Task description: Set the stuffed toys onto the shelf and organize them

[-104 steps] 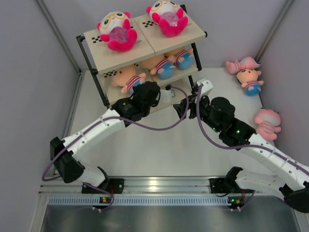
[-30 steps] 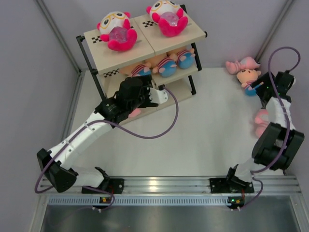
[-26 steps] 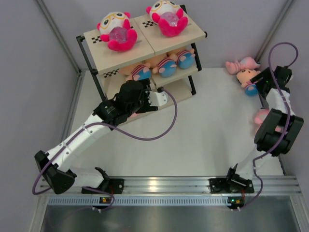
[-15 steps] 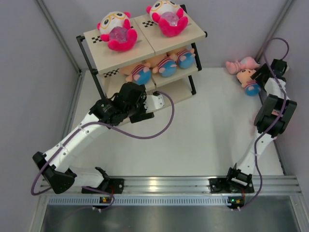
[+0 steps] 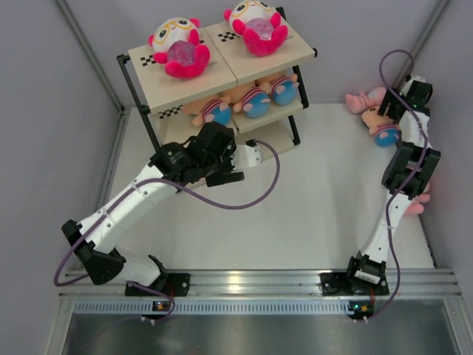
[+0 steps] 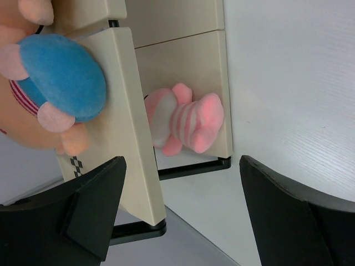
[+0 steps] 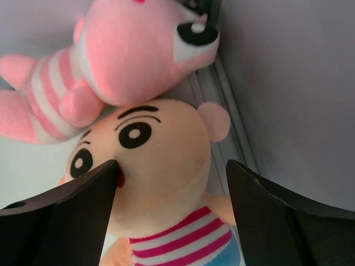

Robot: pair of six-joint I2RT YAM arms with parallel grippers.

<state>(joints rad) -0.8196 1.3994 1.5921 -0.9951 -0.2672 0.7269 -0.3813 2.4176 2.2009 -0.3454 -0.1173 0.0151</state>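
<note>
We look down on a white counter (image 5: 310, 207) with the three-tier shelf (image 5: 225, 74) standing at its far left. Two hot-pink toys sit on the top board: the left hot-pink toy (image 5: 177, 49) and the right hot-pink toy (image 5: 256, 27), each facing up with yellow glasses. On the middle board a row of three peach toys (image 5: 251, 102) lies side by side in striped shirts and blue bottoms.

The left tool (image 6: 180, 213) hovers just in front of the shelf's lower tiers. Its fingers are spread wide and hold nothing. From its wrist camera we see the blue bottom of one shelved peach toy (image 6: 55, 83) resting on the middle board. Below it, a shelved pale pink toy (image 6: 186, 119) lies on the bottom board.

The right arm reaches to the far right corner of the counter. There the right tool (image 7: 172, 213) is released, with one finger on each side of the corner peach toy (image 7: 155, 166). The left finger sits against the toy's face by the mouth, and the right finger stands clear of the head. A striped pale pink toy (image 7: 122, 61) lies touching the top of that peach head. Another pale pink toy (image 5: 420, 201) rests by the right wall, partly hidden behind the right arm.
</note>
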